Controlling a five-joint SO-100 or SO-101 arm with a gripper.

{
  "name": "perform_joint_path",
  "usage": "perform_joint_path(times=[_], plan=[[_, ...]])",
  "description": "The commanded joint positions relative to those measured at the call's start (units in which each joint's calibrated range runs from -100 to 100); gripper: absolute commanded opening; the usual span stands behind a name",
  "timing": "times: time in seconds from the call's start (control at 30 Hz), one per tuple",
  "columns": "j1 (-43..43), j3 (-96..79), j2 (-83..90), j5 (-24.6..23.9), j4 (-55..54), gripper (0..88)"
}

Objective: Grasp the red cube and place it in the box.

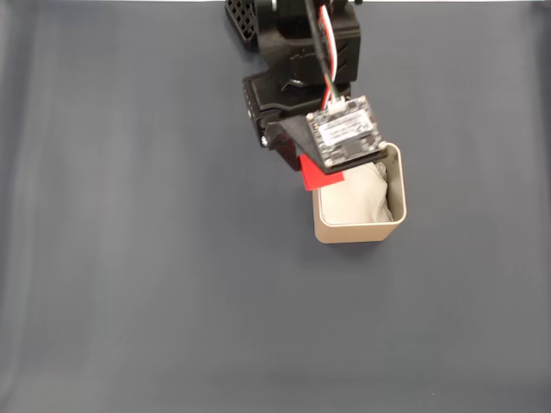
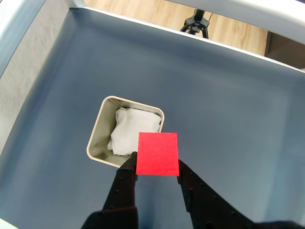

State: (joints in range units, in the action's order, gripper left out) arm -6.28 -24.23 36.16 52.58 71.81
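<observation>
We see the red cube pinched in the gripper above the box, over its near right rim in the wrist view. Released here, we judge it could clip the rim and tumble onto the counter

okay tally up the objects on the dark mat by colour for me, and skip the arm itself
Red: 1, the red cube, held in the gripper
Beige: 1, the box
White: 1, the padding inside the box
Total: 3
</observation>
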Motion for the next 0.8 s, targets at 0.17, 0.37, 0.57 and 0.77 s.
perform_joint_path(times=[0.17,0.37,0.57,0.77], plan=[[-2.4,0.4,0.8,0.8,-2.7,0.2],[-3.4,0.4,-0.1,1.2,-3.7,0.2],[-3.6,0.0,-1.4,1.5,-4.7,0.2],[-4.6,-1.2,-1.6,1.6,-6.4,0.2]])
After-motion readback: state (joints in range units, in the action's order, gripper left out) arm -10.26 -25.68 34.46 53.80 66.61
